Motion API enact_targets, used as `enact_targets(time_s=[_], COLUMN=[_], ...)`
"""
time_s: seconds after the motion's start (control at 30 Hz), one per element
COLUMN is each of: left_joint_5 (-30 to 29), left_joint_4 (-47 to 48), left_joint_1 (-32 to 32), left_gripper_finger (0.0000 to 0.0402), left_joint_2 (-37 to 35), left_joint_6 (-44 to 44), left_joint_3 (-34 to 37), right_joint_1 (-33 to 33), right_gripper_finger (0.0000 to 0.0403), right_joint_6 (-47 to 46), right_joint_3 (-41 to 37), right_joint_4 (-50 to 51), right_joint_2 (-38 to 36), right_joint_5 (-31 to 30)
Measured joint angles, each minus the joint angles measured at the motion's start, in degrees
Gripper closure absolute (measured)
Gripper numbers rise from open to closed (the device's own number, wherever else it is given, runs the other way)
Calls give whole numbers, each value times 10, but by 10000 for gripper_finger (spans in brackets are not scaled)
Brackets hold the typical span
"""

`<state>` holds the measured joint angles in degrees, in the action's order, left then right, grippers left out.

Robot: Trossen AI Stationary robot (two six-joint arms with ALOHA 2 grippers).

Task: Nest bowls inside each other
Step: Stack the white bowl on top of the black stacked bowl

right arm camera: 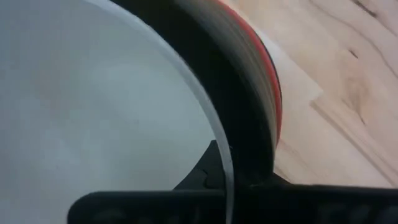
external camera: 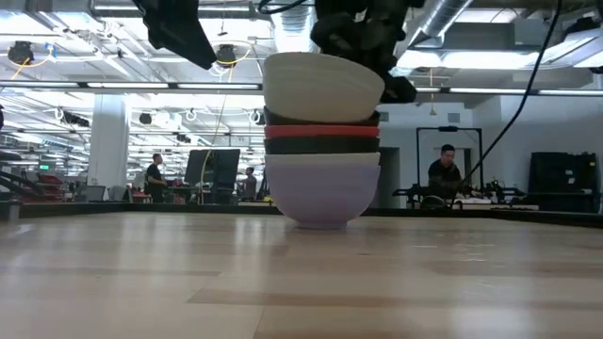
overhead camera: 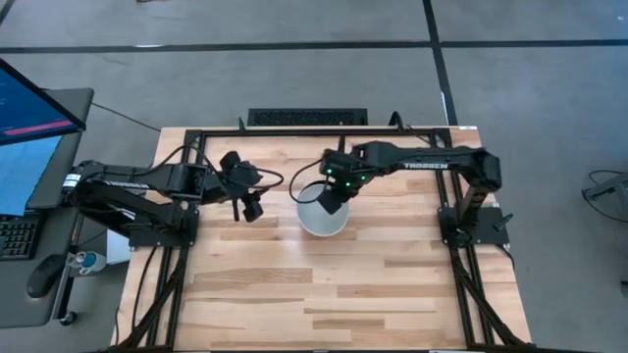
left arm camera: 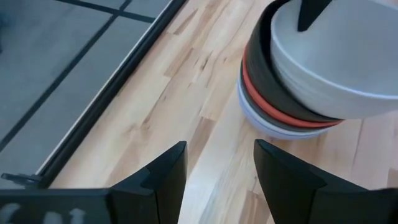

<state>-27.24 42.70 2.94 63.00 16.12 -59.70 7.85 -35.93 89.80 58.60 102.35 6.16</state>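
A stack of nested bowls (overhead camera: pixel 322 216) stands mid-table on its pale lavender bottom bowl (external camera: pixel 320 196). Above that show a white rim, a dark bowl, a red rim (external camera: pixel 320 132) and a black bowl. The top white bowl (external camera: pixel 320 87) sits high and slightly tilted in the black one. My right gripper (overhead camera: pixel 334 196) reaches in from the table's right and is shut on this white bowl. My left gripper (left arm camera: pixel 217 171) hangs open above the table, left of the stack, touching nothing. My right gripper holds the top white bowl by its rim (right arm camera: pixel 214 134) on the far-right side. One finger (left arm camera: pixel 310 14) is inside the bowl and the other outside, coming slanting down from above. The bowl's underside sits in the black bowl (right arm camera: pixel 249 118) below it.
A black metal frame (overhead camera: pixel 294 132) runs along the table's far edge and down both sides past the arm bases. Bare wood (overhead camera: pixel 324 294) spreads from the stack to the near edge. People and desks show in the room beyond the table.
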Motion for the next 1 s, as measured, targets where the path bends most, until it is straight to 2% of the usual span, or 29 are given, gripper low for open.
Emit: enact_targets(time_s=[0.17,0.43,0.73,1.0], left_joint_5=[0,0,0,1], left_joint_4=[9,9,8,8], left_joint_1=[0,0,0,0], left_gripper_finger=[223,223,223,223], left_joint_2=[0,0,0,0], left_joint_6=[5,2,1,1], left_joint_3=[0,0,0,0], right_joint_1=[10,33,32,32], right_gripper_finger=[392,393,340,348], right_joint_6=[-9,14,19,24], right_joint_3=[19,35,35,35], right_joint_4=[-23,53,22,52], right_joint_2=[2,1,1,11], right_joint_5=[-25,-63,-2,0])
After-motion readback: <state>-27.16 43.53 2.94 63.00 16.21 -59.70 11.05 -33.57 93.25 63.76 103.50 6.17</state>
